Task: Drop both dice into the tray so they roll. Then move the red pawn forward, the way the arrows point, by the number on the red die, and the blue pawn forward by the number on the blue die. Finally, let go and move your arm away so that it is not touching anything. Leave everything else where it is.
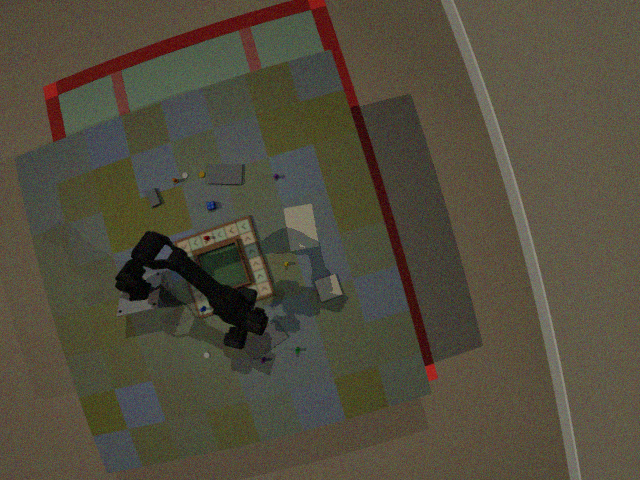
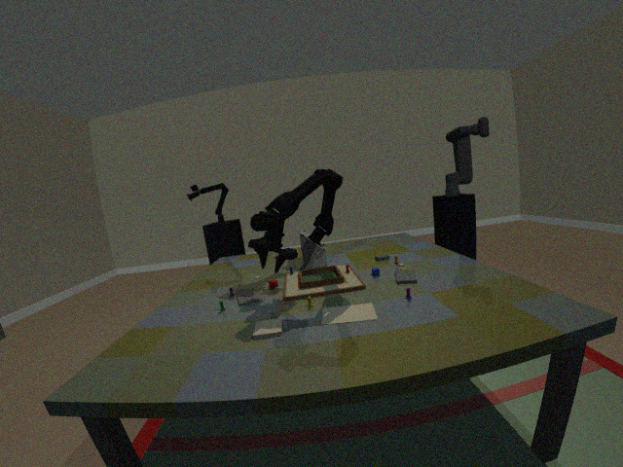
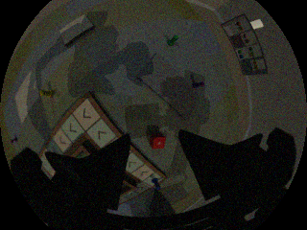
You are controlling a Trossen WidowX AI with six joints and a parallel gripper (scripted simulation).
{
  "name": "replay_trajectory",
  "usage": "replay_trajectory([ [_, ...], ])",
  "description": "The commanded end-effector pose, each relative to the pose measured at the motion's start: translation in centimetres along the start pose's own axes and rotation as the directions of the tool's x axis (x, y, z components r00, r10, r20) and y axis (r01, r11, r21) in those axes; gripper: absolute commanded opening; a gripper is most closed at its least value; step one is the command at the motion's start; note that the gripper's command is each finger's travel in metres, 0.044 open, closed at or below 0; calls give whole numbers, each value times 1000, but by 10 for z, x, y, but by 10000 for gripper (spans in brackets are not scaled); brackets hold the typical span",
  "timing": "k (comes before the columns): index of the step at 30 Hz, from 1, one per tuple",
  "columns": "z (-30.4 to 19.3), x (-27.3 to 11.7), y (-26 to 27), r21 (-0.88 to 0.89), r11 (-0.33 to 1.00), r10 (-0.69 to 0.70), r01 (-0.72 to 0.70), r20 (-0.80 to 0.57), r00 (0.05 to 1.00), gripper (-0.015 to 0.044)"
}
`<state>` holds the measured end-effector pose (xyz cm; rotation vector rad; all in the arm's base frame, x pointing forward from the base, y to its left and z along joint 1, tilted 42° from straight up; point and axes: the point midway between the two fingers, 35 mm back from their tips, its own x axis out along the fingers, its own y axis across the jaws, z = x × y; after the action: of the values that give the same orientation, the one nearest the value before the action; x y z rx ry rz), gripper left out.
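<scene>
Gripper (image 1: 246, 328) (image 2: 270, 269) (image 3: 153, 136), black, fingers moderately wide apart and holding nothing, poised above the red die (image 2: 273, 284) (image 3: 158, 142). Directions follow the top view. The red die rests on the worktop (image 1: 180, 413) (image 2: 311, 372) (image 3: 144, 34), on the lower-edge side of the game board (image 1: 262, 276) (image 2: 302, 293) (image 3: 101, 134), near its blue pawn (image 1: 203, 308) (image 2: 290, 269) (image 3: 155, 183). Blue die (image 1: 211, 205) (image 2: 375, 271): between the board and the worktop's upper edge. Red pawn (image 1: 206, 238) (image 2: 347, 269): upright on the board's track, along the side facing that edge. Tray (image 1: 245, 260) (image 2: 321, 284) (image 3: 88, 145): green-floored, brown-rimmed, inside the track; both dice lie outside it. Green pawn (image 1: 297, 350) (image 2: 221, 305) (image 3: 173, 40): standing toward the worktop's lower right corner from the board.
</scene>
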<state>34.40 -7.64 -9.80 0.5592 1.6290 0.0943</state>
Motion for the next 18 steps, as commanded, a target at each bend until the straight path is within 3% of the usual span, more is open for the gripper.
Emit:
replay_trajectory([
  [1, -33, 12, -26, 141, 975, 187, -171, -103, 977, 275],
  [4, -45, 15, -34, 204, 949, 267, -239, -122, 956, 275],
  [18, -48, 44, -26, 204, 949, 268, -240, -123, 955, 275],
])
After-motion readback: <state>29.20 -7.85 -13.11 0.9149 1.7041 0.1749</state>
